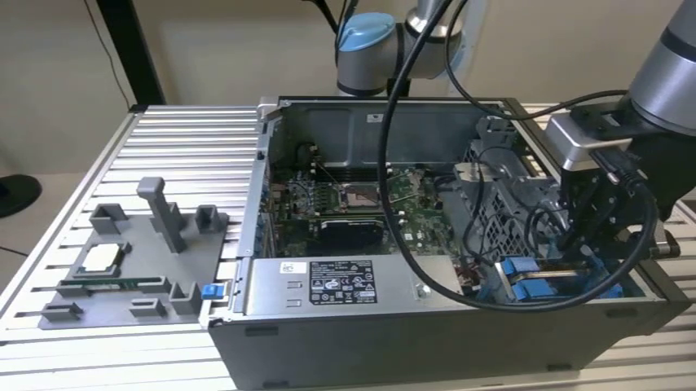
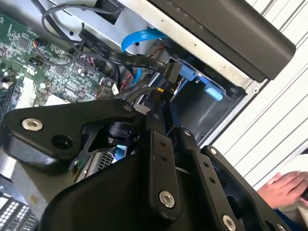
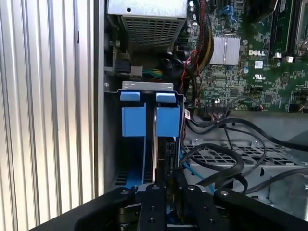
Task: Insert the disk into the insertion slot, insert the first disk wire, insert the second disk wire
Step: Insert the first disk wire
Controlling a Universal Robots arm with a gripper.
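Gripper (image 2: 161, 103) low in case (image 1: 435, 326) corner, fingers pinched narrow on black wire plug (image 2: 168, 77). Disk (image 3: 164, 151) stands edge-on inside slot (image 3: 147, 85), just behind blue tabs (image 3: 168, 120). Blue cable (image 3: 144, 159) runs alongside.

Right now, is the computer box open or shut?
Open: the case is uncovered on top, and the motherboard inside shows.
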